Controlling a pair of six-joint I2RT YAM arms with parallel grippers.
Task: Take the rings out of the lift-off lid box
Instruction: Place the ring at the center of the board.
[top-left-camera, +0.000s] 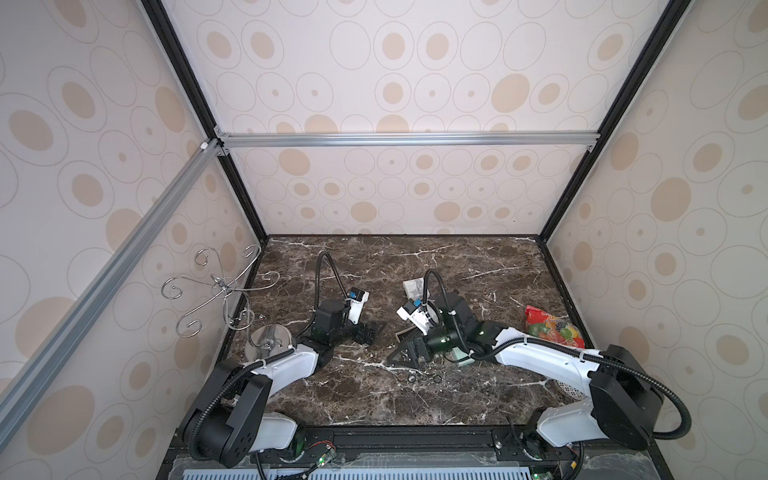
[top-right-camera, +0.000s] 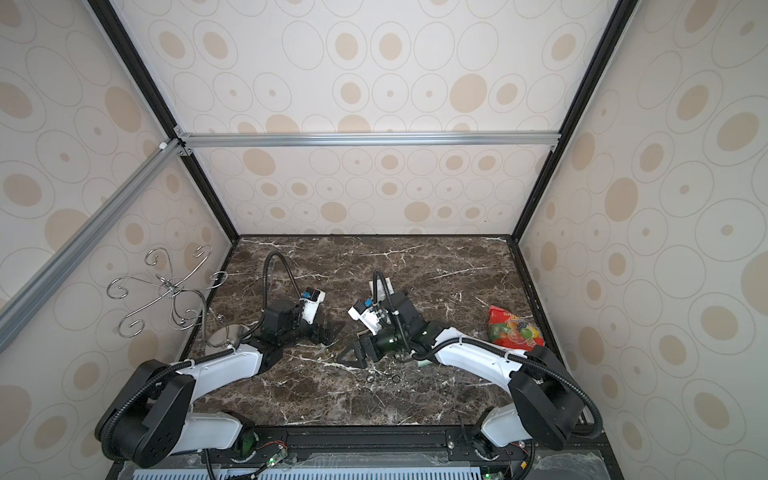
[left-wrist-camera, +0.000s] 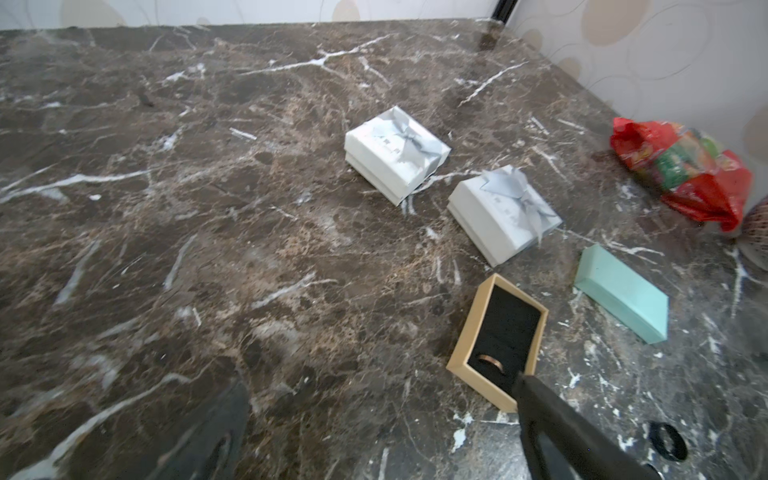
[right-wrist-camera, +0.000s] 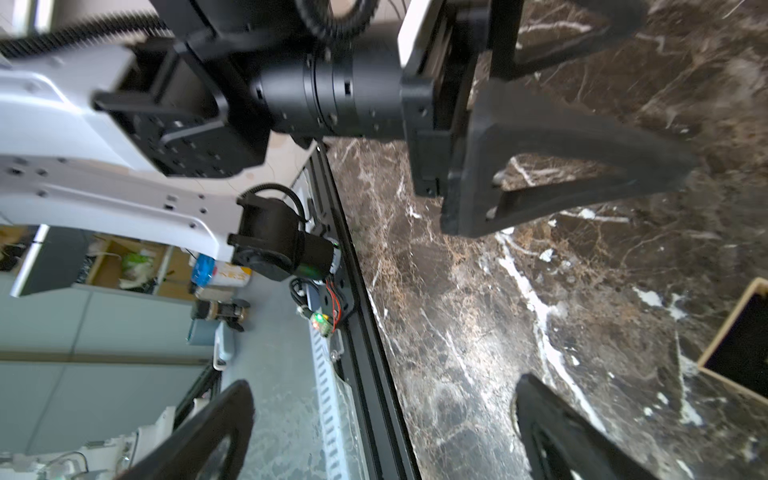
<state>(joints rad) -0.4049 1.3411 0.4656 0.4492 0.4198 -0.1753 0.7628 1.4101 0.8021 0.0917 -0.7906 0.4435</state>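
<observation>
Four boxes show in the left wrist view: two white ones with bows (one white box (left-wrist-camera: 397, 153), a second white box (left-wrist-camera: 503, 216)), one teal box (left-wrist-camera: 621, 293) and one open tan box (left-wrist-camera: 482, 388). Three rings show there: one copper ring (left-wrist-camera: 490, 365) inside the tan box and two dark rings (left-wrist-camera: 668, 440) on the table (left-wrist-camera: 208, 208). In a top view about three tiny hoops (top-right-camera: 395, 379) show on the table. One red bag (top-left-camera: 552, 328); one wire stand (top-left-camera: 220, 286).

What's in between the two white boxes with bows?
Nothing. The left wrist view shows only a thin strip of bare table between the white boxes.
</observation>
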